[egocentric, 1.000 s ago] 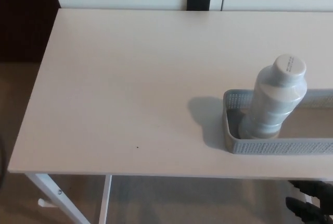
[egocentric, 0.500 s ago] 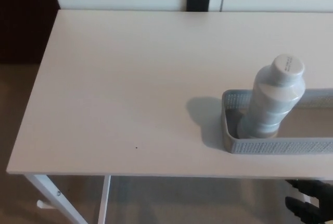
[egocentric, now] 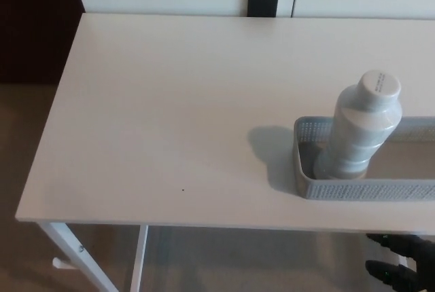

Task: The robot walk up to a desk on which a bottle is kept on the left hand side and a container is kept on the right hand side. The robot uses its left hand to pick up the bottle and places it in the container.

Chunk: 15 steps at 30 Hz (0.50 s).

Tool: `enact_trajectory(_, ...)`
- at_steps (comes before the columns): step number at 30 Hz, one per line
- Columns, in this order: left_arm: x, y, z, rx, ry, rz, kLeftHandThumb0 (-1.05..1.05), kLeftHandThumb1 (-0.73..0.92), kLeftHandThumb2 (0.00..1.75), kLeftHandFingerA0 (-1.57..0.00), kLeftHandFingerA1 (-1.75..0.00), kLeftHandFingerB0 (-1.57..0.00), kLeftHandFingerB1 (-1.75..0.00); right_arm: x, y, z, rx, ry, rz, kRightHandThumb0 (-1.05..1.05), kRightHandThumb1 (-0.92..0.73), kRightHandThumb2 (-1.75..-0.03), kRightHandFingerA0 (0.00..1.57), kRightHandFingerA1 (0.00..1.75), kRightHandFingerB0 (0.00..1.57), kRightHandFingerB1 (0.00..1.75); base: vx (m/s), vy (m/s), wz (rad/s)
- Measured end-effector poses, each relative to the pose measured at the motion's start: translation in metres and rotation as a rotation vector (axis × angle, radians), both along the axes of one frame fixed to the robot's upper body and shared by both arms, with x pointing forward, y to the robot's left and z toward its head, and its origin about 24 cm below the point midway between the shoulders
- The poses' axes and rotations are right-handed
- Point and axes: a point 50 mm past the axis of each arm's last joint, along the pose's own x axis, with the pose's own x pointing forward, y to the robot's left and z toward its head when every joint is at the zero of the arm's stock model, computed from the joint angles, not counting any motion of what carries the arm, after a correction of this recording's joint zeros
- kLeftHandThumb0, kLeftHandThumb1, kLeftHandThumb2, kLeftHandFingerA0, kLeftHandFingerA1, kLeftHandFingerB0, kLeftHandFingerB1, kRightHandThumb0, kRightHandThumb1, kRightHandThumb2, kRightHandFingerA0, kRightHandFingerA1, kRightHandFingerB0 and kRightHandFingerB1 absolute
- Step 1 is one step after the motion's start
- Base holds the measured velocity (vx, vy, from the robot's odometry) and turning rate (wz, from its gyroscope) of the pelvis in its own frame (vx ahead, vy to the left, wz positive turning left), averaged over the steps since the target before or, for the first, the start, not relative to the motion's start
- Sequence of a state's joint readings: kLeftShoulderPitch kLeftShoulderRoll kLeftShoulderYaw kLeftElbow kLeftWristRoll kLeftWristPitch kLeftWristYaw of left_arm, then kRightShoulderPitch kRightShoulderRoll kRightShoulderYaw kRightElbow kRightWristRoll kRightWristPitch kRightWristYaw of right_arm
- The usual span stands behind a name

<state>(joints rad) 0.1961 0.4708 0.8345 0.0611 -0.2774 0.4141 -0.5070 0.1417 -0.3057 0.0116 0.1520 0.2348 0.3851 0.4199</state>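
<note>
Head view: I see the bottle standing upright inside the left end of the grey mesh container, its long axis close to vertical, the white cap leaning slightly toward the far right. The container sits at the right side of the counter, close to the near edge and running off the picture's right. By my reading the placing is already done; nothing is left to carry.

My left hand is not in view at all. Of my right hand I only catch black fingers below the counter's near edge, at the bottom right corner, and I cannot tell whether they are spread or closed. It hangs well apart from the bottle, which lies up and slightly left of it, beyond the counter edge. So the right hand is the only one showing near the bottle, and neither touches it.
</note>
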Motion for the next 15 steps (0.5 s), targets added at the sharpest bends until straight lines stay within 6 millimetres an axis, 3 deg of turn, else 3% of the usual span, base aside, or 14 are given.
enact_trajectory(1,-0.009,0.004,-0.014,-0.027,0.053,0.026,-0.06,0.61,0.64,-0.13,-0.40,-0.10,-0.16,0.000,0.000,0.000,0.000,-0.001,-0.002,1.05,-0.24,-1.73,0.00,0.00,0.00,0.00,0.00,0.000,0.00)
enact_trajectory(2,-0.018,0.006,-0.028,-0.059,0.107,0.048,-0.18,0.56,0.61,-0.14,-0.40,-0.11,-0.20,0.000,0.000,0.000,-0.003,-0.001,-0.005,1.05,-0.29,-1.71,0.00,0.37,0.00,0.30,0.00,0.000,0.00)
enact_trajectory(5,-0.035,0.009,-0.055,-0.108,0.212,0.085,-0.16,0.56,0.59,-0.13,-0.38,-0.09,-0.21,0.000,-0.001,0.000,-0.007,-0.002,-0.011,1.05,-0.28,-1.73,0.00,0.32,0.00,0.26,0.00,0.000,0.00)
enact_trajectory(6,-0.046,0.007,-0.073,-0.143,0.287,0.101,-0.17,0.54,0.59,-0.12,-0.37,-0.09,-0.22,0.000,-0.001,0.000,-0.011,-0.002,-0.017,0.90,-0.15,-1.75,0.00,0.20,0.00,0.13,0.00,0.000,0.00)
enact_trajectory(7,-0.050,0.007,-0.081,-0.156,0.317,0.106,-0.17,0.54,0.59,-0.12,-0.37,-0.09,-0.22,0.000,-0.002,0.000,-0.012,-0.001,-0.019,0.90,-0.15,-1.75,0.00,0.20,0.00,0.13,0.00,0.000,0.00)
enact_trajectory(8,-0.052,0.006,-0.083,-0.161,0.327,0.108,-0.20,0.56,0.56,-0.17,-0.35,-0.08,-0.26,0.000,-0.002,-0.001,-0.013,-0.001,-0.020,0.73,-0.12,-1.75,0.00,0.20,0.00,0.12,0.00,0.000,0.00)
enact_trajectory(9,-0.058,0.004,-0.094,-0.180,0.369,0.115,-0.29,0.52,0.68,-0.04,-0.40,-0.04,-0.22,0.000,-0.002,-0.001,-0.016,-0.001,-0.025,0.53,0.33,-1.66,0.00,0.00,0.00,0.00,0.00,0.000,0.00)
enact_trajectory(11,-0.068,-0.002,-0.115,-0.217,0.444,0.115,-0.29,0.52,0.68,-0.04,-0.40,-0.04,-0.22,0.001,-0.004,-0.001,-0.024,0.000,-0.037,0.53,0.33,-1.66,0.00,0.00,0.00,0.00,0.00,0.000,0.00)
enact_trajectory(12,-0.069,-0.004,-0.118,-0.222,0.453,0.114,-0.28,0.49,0.66,-0.06,-0.31,-0.08,-0.18,0.001,-0.004,-0.001,-0.026,0.000,-0.039,0.25,0.48,-1.59,0.00,0.00,0.00,0.00,0.00,0.000,0.00)
enact_trajectory(15,-0.074,-0.014,-0.137,-0.247,0.524,0.084,-0.32,0.49,0.55,-0.02,-0.29,-0.05,-0.25,0.003,-0.006,-0.002,-0.041,0.001,-0.056,0.25,0.52,-1.51,0.00,0.00,0.00,0.00,0.00,0.000,0.00)
